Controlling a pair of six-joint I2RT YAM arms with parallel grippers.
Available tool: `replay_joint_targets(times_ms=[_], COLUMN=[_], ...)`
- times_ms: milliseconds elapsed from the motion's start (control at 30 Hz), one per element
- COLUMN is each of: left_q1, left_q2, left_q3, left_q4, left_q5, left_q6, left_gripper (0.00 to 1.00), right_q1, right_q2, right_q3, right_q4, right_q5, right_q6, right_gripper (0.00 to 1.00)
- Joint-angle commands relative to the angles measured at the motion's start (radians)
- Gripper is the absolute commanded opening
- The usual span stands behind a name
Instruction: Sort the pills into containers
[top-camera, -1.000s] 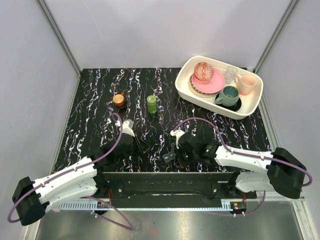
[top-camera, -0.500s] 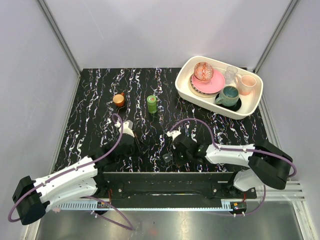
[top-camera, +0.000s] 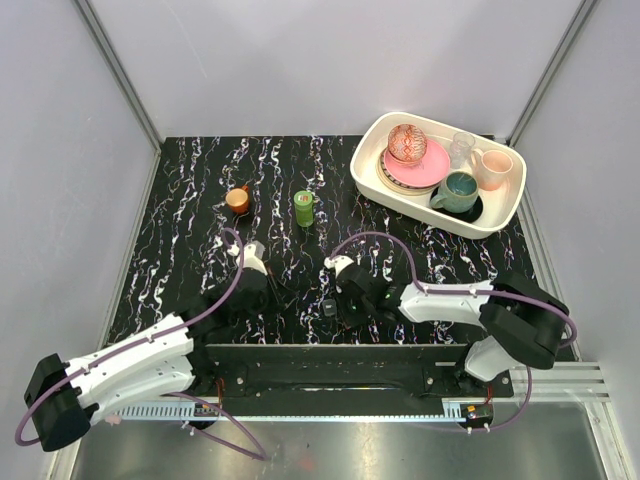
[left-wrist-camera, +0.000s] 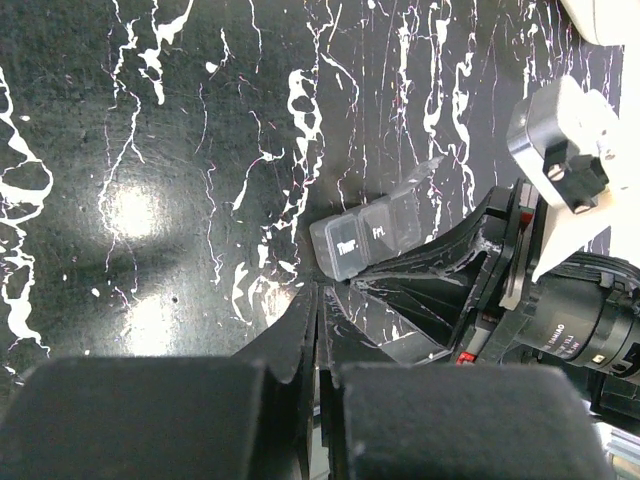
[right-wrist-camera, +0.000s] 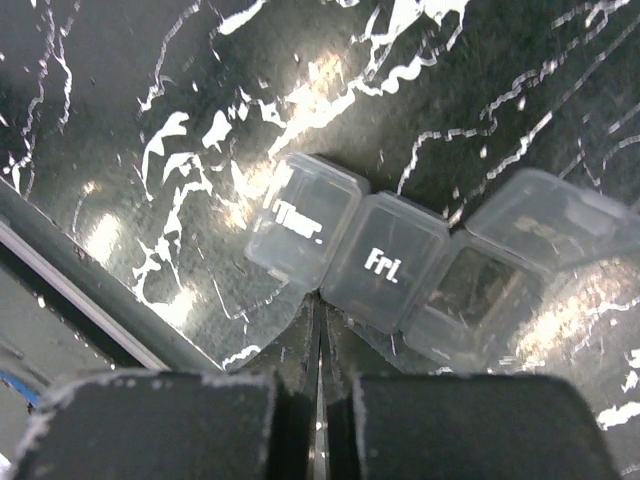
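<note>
The containers are one small translucent pill box (right-wrist-camera: 385, 262) of three square compartments. Two are shut and marked "Thur" and "Fri"; the third has its lid (right-wrist-camera: 552, 216) raised. It lies on the black marbled table near the front edge (top-camera: 328, 308) and also shows in the left wrist view (left-wrist-camera: 368, 236). My right gripper (right-wrist-camera: 321, 305) is shut, its tips against the box's near side between "Thur" and "Fri" (top-camera: 335, 299). My left gripper (left-wrist-camera: 318, 292) is shut and empty, just left of the box (top-camera: 282, 292). No pills are visible.
A green bottle (top-camera: 303, 207) and a small orange cup (top-camera: 237, 199) stand at the table's middle rear. A white tray (top-camera: 505, 215) with plates, mugs and a glass sits at the back right. The black rail (top-camera: 330, 360) of the arm mounts runs along the front edge.
My right gripper has reached leftward toward the left gripper, and the pill box has shifted slightly left with it. The left arm has barely moved.
</note>
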Motion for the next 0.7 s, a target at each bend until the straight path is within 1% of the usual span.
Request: replay_joint_targets(times_ms=[0,300,667], left_q1=[-0.004,-0.004,-0.003], left_q2=[-0.024,-0.062,-0.093], left_q3=[-0.003,-0.007,-0.010], left_q4=[0.010,-0.024,-0.053], left_q5=[-0.024,-0.038,-0.044], left_q6=[-0.011,-0.016,-0.020], left_gripper=[0.00,0.00,0.00], right_q1=[0.009,0.009,0.008], right_q2=[0.043,0.115,0.195], right_q3=[0.069,0.129,0.212], right_q4=[0.037,0.048,0.039], right_q5=[0.019,0.021,0.074], right_q6=[-0.010,-0.019,-0.028], right_gripper=[0.00,0.00,0.00])
